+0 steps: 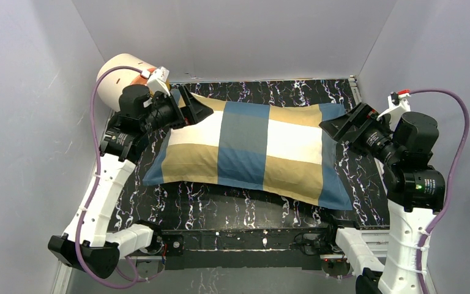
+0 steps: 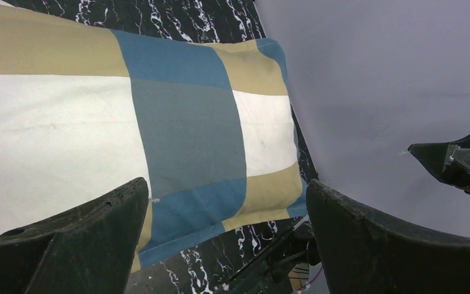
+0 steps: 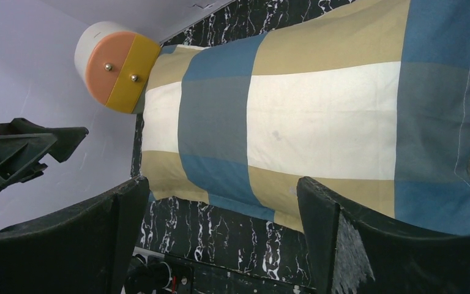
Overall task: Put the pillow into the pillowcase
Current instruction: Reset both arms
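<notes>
Lying across the black, white-veined table [image 1: 232,208], the pillowcase [image 1: 245,144] is seen puffed out full along its whole length, its blue, tan and cream blocks drawn smooth over a plump filling. The pillow itself cannot be made out (none of its white surface is shown, the cover hiding whatever fills it on every side in view). The case is set from left to right, slightly skewed. Its far left corner is close to a cream cylinder [image 1: 122,73], whose orange and yellow end cap is turned toward the case in the right wrist view. Whether the two touch cannot be told. A flat blue hem is spread on the table at the right end.

The left gripper [image 1: 196,109] is held at the far left corner of the case, its jaws spread wide with nothing caught between them. In its own wrist view the fabric is seen below and beyond the jaws, and contact cannot be confirmed. The right gripper [image 1: 338,125] is held at the right end, just beside the far right corner, its jaws likewise spread wide and nothing gripped. Each gripper is pointed inward along the case, toward the other. Plain grey walls [image 1: 232,37] are seen around the table on three sides.
</notes>
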